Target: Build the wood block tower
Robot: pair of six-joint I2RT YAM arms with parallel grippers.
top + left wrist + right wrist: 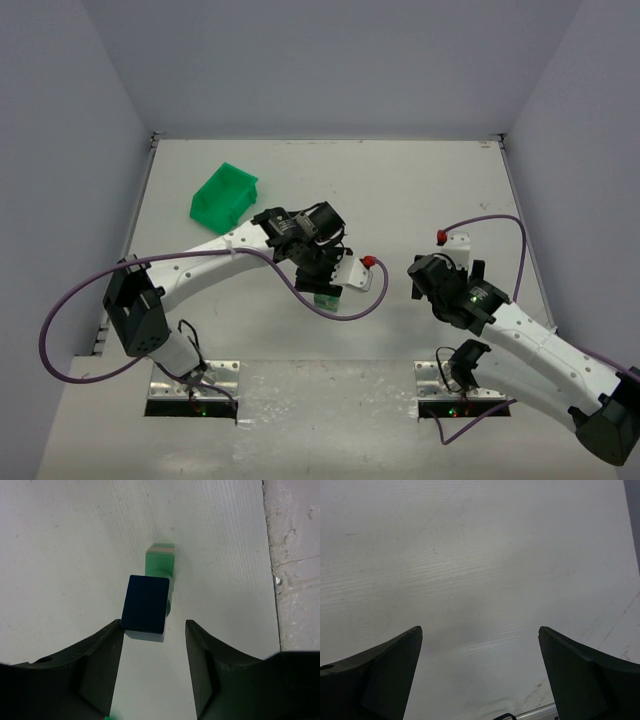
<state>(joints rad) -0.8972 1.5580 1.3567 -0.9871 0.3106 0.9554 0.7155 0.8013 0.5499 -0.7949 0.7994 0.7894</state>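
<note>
Right now the left arm (205, 265) is reaching out from its base toward the middle of the table (430, 180), and the left gripper (154, 624) is hanging right over the wood block tower (326, 298). Through the wrist camera I am looking down on the tower from above. Pale green blocks (160, 560) are standing on the white surface, the lowest one showing a strip of bare wood along its far edge. A dark blue piece (145, 604) is sitting on top of them, shifted a little to one side of the green beneath. The left gripper's fingers (100, 670) are standing apart on either side of the blue piece, not squeezing it. A clear gap is showing on the right-hand side, while the blue piece's near corner is looking very close to the other finger, and I cannot tell whether they are touching. Toward the far left of the table a bright green bin (223, 192) is lying well apart from the tower. The right arm (530, 335) is stretching in from the right, and the right gripper (480, 630) is spread wide over bare tabletop, also well apart from the tower. A purple cable (340, 316) is looping along the left arm and drooping down just beside the tower in the overhead view.
</note>
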